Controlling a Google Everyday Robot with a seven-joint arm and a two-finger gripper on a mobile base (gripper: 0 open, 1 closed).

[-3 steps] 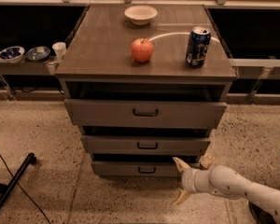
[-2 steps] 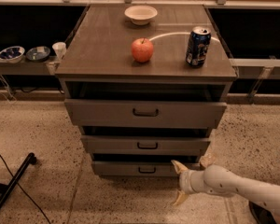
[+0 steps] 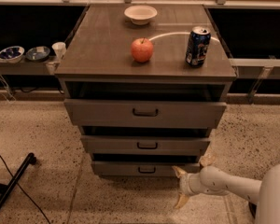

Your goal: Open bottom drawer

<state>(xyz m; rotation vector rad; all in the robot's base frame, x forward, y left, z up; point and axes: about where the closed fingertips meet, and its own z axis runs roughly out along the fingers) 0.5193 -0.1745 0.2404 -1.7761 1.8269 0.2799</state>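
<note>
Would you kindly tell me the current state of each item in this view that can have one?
Narrow grey bottom drawer: slightly ajar, handle ungrasped.
Grey middle drawer: slightly ajar.
Tall grey top drawer: partly open.
White end effector: open, empty, low beside the bottom drawer's right end.
Blue soda can: upright.
Red apple: whole.
White bowl: upright, looks empty.

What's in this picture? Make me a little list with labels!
cabinet: three drawers, one above the other
on top: apple, can, bowl
bottom drawer: lowest one, nothing holding its handle
gripper: open, holding nothing, low down by the bottom drawer's right end
side shelf, left: two small dishes and a cup
floor: speckled, a black pole lying at the left
</note>
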